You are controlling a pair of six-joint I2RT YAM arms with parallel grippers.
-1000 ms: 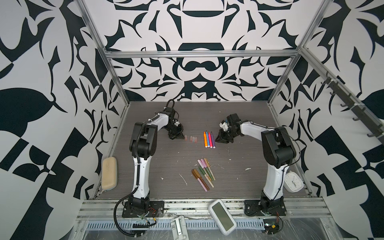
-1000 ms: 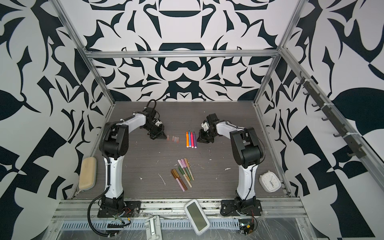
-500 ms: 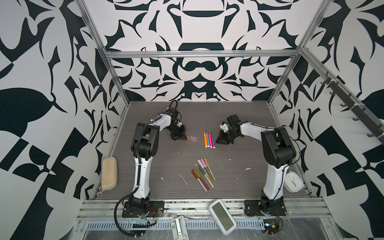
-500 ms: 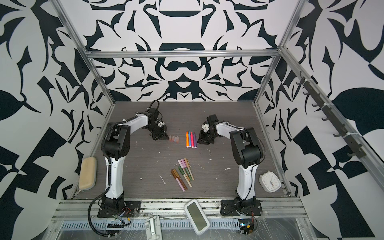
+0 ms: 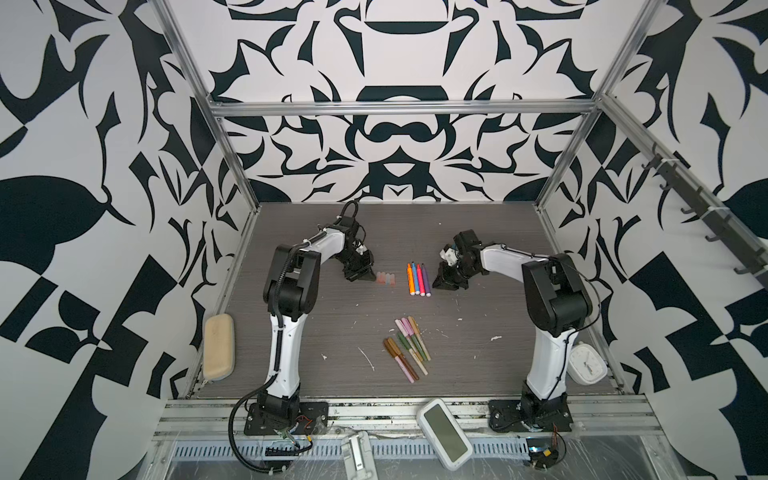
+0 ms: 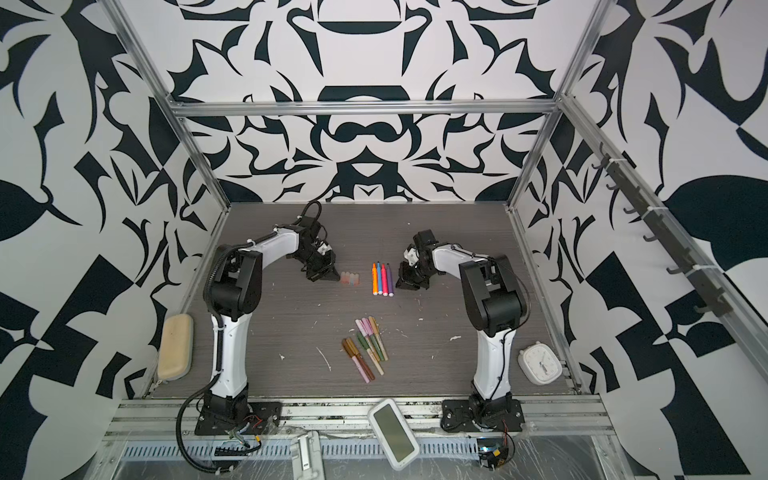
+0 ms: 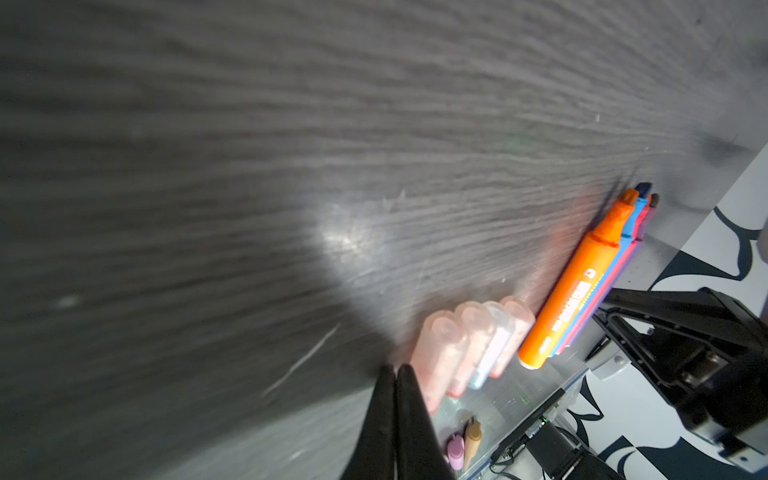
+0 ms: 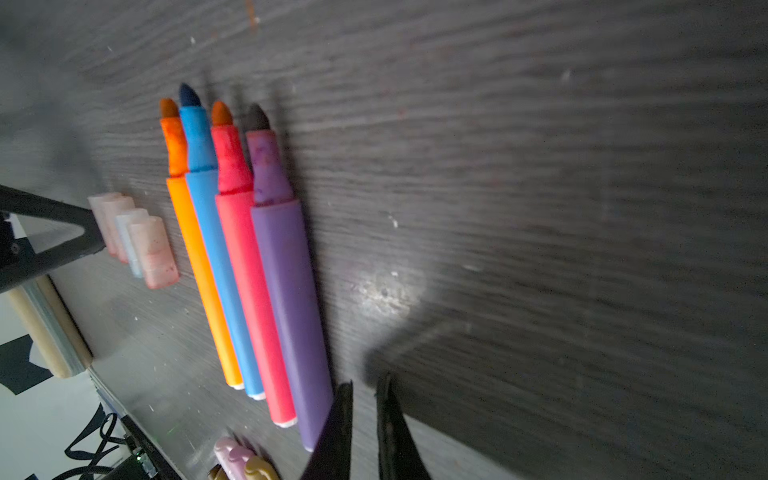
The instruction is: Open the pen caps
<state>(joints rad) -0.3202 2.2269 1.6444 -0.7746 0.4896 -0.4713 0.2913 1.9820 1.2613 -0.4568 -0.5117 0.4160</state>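
Caps (image 7: 469,345), four short translucent pale-pink plastic tubes, are lying in a row on the dark grey wood-grain tabletop (image 5: 332,324), just beside four uncapped orange, blue, pink and purple marker pens (image 8: 249,270). Left gripper (image 7: 395,372) is sitting fully closed and empty, tips just beside the end cap. Right gripper (image 8: 368,384) is sitting almost closed, a thin slit between tips, holding nothing, near the purple barrel's tail. Cluster of capped pink, green, gold and brown pens (image 5: 407,349) is lying well apart, toward the front.
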